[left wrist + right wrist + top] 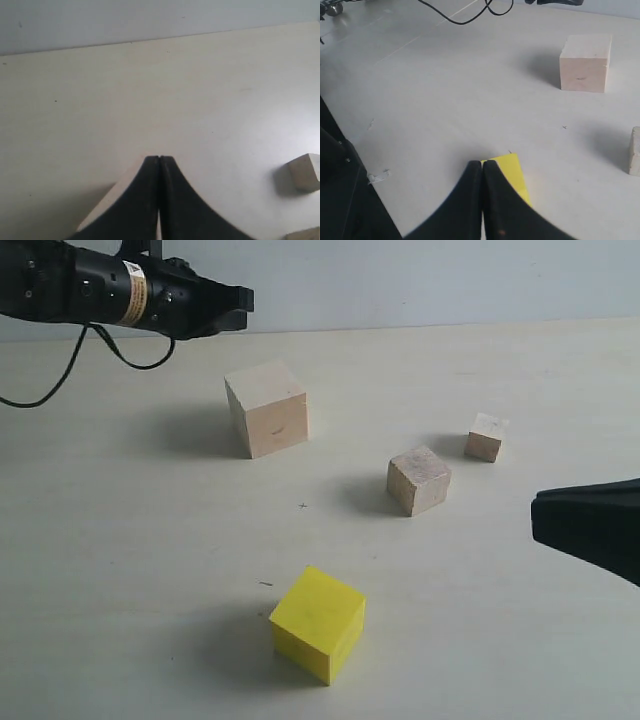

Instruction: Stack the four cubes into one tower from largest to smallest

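Four cubes are set apart on the pale surface (150, 540): right of the large bare-wood cube (267, 408) lie the medium wood cube (419, 480) and small wood cube (486, 437), and in front of it the bright yellow cube (318, 624). Left pincer (159, 160) and right pincer (483, 164) are fully closed, nothing held. The yellow label (133, 292) on the left arm (80, 285) cannot be read.

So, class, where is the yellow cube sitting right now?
In the exterior view the yellow cube sits alone on the table, low in the middle of the picture, well apart from the medium wood cube up to its right.
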Motion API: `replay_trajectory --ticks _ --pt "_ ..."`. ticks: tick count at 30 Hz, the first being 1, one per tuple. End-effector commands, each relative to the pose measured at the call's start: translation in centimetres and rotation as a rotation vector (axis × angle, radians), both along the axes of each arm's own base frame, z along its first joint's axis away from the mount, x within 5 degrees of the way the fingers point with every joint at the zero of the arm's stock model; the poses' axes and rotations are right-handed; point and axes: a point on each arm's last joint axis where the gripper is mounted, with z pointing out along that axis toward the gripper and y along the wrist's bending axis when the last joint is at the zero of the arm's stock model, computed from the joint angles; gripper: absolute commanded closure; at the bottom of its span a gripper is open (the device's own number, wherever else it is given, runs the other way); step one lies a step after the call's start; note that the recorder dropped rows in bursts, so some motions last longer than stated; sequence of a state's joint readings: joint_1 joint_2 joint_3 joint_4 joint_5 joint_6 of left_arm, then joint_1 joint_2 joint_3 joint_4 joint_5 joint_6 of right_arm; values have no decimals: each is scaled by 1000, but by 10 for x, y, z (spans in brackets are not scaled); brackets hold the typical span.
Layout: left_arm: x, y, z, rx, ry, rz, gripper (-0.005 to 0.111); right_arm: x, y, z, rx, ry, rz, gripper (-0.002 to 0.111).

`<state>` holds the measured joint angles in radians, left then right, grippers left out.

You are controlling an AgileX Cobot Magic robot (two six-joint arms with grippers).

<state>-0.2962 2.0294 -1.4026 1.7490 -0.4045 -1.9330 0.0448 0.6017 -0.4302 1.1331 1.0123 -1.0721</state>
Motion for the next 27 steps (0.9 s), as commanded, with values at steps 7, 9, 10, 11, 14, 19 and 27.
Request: replay_trajectory --ticks 7,9,10,11,14,19,27 --pt "41 -13 -28 -26 3 33 107 3 0 1 5 -4 -6 108" --pt "45 -14 -35 -24 9 34 107 3 0 1 3 -4 -6 108" --pt "46 -15 -39 -24 16 35 107 3 0 1 3 -5 -8 108" --pt "47 -15 -42 -22 22 35 107 3 0 1 3 -5 -8 108" --pt "47 -16 -51 -28 48 31 107 4 0 1 1 -7 -11 108" --pt "45 -19 -66 -42 97 0 107 4 0 1 1 -8 -13 108" --pt "41 -23 -72 -60 126 -55 107 4 0 1 1 -8 -15 108"
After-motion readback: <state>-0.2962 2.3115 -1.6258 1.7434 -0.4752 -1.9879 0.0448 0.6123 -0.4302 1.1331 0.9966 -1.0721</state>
